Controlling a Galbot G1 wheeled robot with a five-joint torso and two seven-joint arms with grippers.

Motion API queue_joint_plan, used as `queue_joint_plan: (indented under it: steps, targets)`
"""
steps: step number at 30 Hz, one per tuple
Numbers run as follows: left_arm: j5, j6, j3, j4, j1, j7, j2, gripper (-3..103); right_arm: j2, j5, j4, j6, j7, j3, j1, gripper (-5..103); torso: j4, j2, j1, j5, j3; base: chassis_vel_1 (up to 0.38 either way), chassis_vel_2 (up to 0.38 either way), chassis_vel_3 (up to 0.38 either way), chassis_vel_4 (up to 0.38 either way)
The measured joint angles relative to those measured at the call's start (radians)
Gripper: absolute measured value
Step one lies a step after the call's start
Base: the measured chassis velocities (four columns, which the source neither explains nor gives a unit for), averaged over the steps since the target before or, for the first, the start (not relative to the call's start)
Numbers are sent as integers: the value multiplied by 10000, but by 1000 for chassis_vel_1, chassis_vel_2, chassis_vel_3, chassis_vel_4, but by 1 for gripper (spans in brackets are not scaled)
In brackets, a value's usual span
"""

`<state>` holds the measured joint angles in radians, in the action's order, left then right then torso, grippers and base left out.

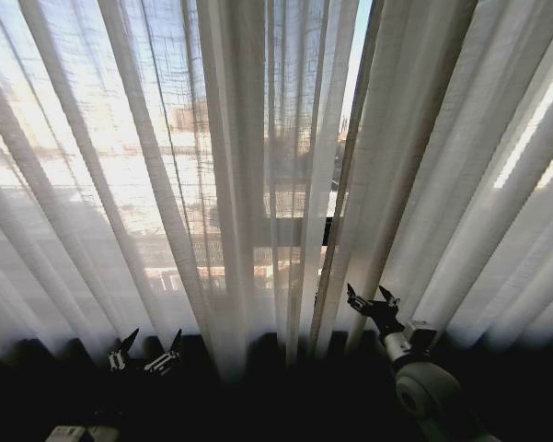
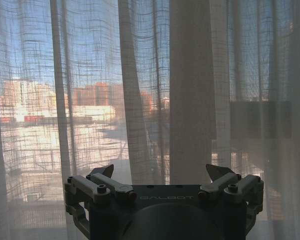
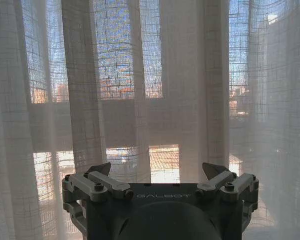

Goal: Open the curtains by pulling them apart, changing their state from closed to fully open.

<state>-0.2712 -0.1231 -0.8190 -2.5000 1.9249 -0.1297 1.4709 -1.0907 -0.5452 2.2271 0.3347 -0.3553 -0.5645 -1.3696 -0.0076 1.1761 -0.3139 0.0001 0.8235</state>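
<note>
Two sheer white curtains hang before me in the head view, the left panel [image 1: 120,184] and the right panel [image 1: 460,184]. They meet near the middle, with a narrow slit of bare window [image 1: 352,83] between them high up. My left gripper [image 1: 147,352] is low on the left, open, just short of the left panel's folds. My right gripper [image 1: 371,300] is raised higher, open, close to the inner edge of the right panel. In the left wrist view the open gripper [image 2: 162,172] faces pleated fabric [image 2: 189,90]. The right wrist view shows its open gripper [image 3: 157,170] facing fabric [image 3: 179,75].
Dark window frame bars [image 1: 290,230] show through the fabric behind the middle. A dark sill or floor band [image 1: 276,405] runs along the bottom. Buildings lie outside.
</note>
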Motion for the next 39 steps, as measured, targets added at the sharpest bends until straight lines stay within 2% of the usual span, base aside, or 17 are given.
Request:
queue_joint_plan:
  steps: [6, 27, 36, 39]
  targets:
    - [18, 18, -2, 0, 17, -13, 51, 100, -139, 317, -60, -6, 152, 86, -15, 100, -1, 0, 0, 1, 0, 0, 0, 0, 0]
    - [67, 78, -9, 0, 114, -36, 175, 100, -143, 320, -167, -44, 196, 97, 77, 100, -3, 0, -1, 1, 1, -37, 36, 40, -30]
    - [92, 263, -42, 0, 244, -40, 314, 100, 134, 78, -264, 14, 389, 760, 338, 100, -1, -1, -2, 1, 1, -7, 4, 5, -5]
    - [197, 431, -93, 0, 382, -43, 434, 100, 220, -212, -873, 53, 393, 1003, 916, 100, 0, 0, 1, 1, 0, 0, 0, 0, 0]
